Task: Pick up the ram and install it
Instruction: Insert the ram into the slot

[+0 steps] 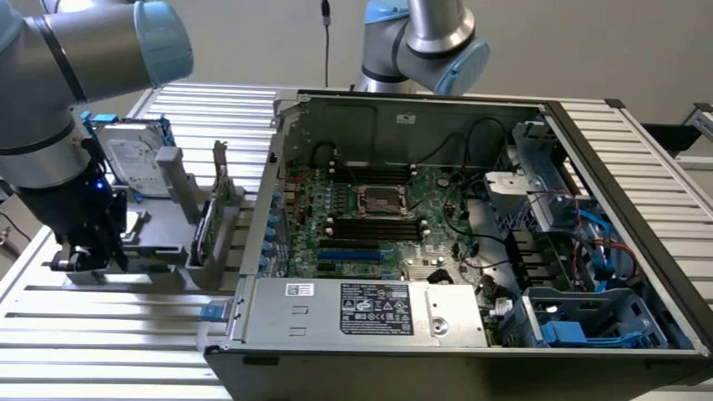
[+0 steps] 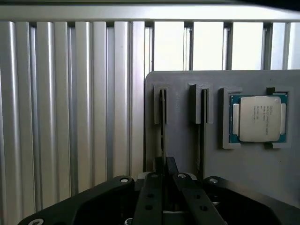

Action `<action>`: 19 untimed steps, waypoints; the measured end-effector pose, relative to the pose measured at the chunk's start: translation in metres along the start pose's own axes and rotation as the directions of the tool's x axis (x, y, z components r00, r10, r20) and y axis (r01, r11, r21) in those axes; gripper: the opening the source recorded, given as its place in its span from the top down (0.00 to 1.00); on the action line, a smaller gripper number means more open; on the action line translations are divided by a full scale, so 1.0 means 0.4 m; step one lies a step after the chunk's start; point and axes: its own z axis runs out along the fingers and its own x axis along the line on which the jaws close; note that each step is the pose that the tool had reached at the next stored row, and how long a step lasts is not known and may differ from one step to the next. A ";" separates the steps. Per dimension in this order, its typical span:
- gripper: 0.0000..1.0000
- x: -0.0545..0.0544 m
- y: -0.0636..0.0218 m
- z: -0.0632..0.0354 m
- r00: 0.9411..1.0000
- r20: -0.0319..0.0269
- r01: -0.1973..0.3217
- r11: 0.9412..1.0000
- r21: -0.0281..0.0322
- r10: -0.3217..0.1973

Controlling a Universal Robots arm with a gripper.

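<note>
Nearest the lens, black gripper [image 2: 165, 164], linkage bars drawn in to a narrow V and pressed together, by the look of it, on the thin top edge of the ram [image 2: 162, 124]. Seen edge-on there: a dark sliver standing upright in the outermost slot of a grey holder [image 2: 215, 164], close to the holder's edge. Judged as the pick-up step, with the grip made and the stick not yet out of its slot.

To do it well, probably: pull straight along the slot, no twist, no sideways lean. Thin board, likely stiff lengthwise but quick to bind or flex if levered against the slot walls. Pinch centred across the thickness, firm against slipping on smooth laminate, not crushing.

Outward: second slot [image 2: 201, 105] just beside, dark inside, contents hard to make out. Then square chip [image 2: 257, 118], matt silver lid on a blue-green rim, lying flat in a recess. Holder smooth, blocky, plastic-looking. Under it, table [image 2: 70, 117] of ribbed aluminium slats, bright and reflective.

From the exterior view, gripper [image 1: 87, 255] low at the holder on that view's left. Well apart to that view's right, open case [image 1: 669, 276], sheet-metal walls around a green board with long black memory slots [image 1: 376, 227].
</note>
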 end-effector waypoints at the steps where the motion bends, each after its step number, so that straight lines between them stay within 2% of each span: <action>1: 0.86 0.000 0.000 -0.006 1.000 0.000 0.000 1.000 -0.001 0.000; 4: 0.86 0.001 0.000 -0.033 1.000 0.000 0.000 1.000 -0.002 0.000; 11: 0.86 0.003 -0.014 -0.112 1.000 0.000 0.000 1.000 -0.008 0.000; 14: 0.86 0.004 -0.027 -0.147 1.000 0.000 0.000 1.000 -0.008 0.000; 19: 0.86 0.005 -0.064 -0.205 1.000 0.000 0.000 1.000 -0.008 0.000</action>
